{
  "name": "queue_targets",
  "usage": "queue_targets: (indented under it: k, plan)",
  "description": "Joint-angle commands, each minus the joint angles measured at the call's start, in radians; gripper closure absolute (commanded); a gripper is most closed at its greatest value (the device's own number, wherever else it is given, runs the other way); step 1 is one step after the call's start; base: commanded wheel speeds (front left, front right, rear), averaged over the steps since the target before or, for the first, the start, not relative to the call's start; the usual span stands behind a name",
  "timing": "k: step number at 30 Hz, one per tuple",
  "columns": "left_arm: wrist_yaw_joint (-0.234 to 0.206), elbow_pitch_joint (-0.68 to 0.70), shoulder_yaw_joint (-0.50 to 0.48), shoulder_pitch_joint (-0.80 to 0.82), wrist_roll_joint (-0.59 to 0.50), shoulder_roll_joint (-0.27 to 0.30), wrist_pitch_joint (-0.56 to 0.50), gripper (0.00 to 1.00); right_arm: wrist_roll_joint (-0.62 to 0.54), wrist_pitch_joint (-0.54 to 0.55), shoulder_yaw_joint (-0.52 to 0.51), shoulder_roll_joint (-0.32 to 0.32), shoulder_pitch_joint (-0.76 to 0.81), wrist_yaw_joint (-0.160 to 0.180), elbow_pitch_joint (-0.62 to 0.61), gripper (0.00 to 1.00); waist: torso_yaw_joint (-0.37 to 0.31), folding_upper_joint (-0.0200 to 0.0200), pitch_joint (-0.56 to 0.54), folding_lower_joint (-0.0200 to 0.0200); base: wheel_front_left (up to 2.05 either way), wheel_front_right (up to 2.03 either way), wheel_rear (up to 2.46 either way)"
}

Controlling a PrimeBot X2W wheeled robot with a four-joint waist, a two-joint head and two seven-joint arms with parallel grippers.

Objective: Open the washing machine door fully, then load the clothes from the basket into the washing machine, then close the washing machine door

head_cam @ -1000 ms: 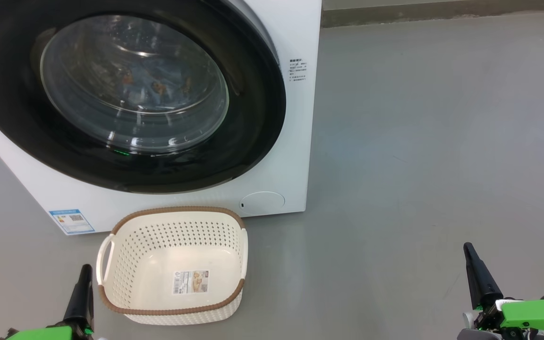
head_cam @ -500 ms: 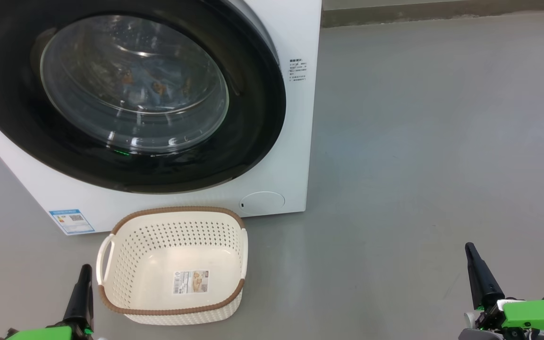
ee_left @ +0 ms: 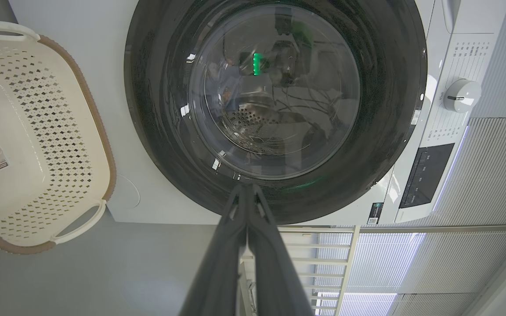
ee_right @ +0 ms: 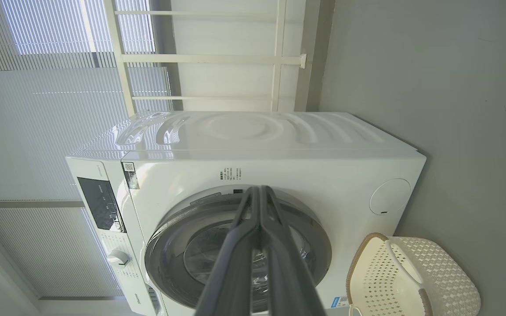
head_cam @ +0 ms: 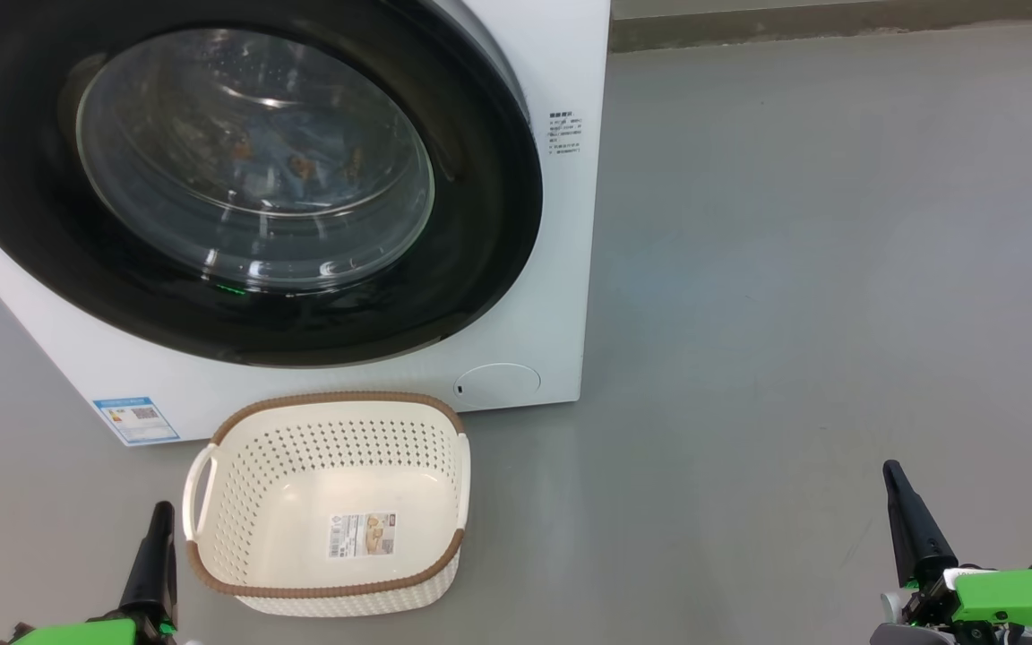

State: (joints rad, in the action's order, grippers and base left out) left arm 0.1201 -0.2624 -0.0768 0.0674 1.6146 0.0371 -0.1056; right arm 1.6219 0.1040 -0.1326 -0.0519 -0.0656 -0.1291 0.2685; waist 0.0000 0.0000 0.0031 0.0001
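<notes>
The basket [head_cam: 328,439], on the floor [head_cam: 794,269] before the washing machine [head_cam: 561,296], holds a label sticker [head_cam: 362,534], its print unreadable. The clothes [head_cam: 301,161] lie behind the shut washing machine door [head_cam: 480,224]. Left hand [head_cam: 162,511] and right hand [head_cam: 892,475] are pinched together.

Looks like a laundry corner. Big white washing machine [head_cam: 556,305] at the upper left of the head view, small basket [head_cam: 328,439] below it on a grey floor [head_cam: 821,269]. Window blinds [ee_right: 37,131] at the left of the right wrist view.
</notes>
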Motion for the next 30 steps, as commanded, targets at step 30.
queue_targets:
  k: [30]
  plan:
    - [0.011, 0.017, -0.036, 0.041, -0.005, 0.015, -0.007, 1.00, -0.011, 0.007, 0.022, -0.001, -0.042, -0.002, -0.024, 1.00, 0.000, 0.0000, 0.000, -0.0001, 0.00, 0.00, 0.00]
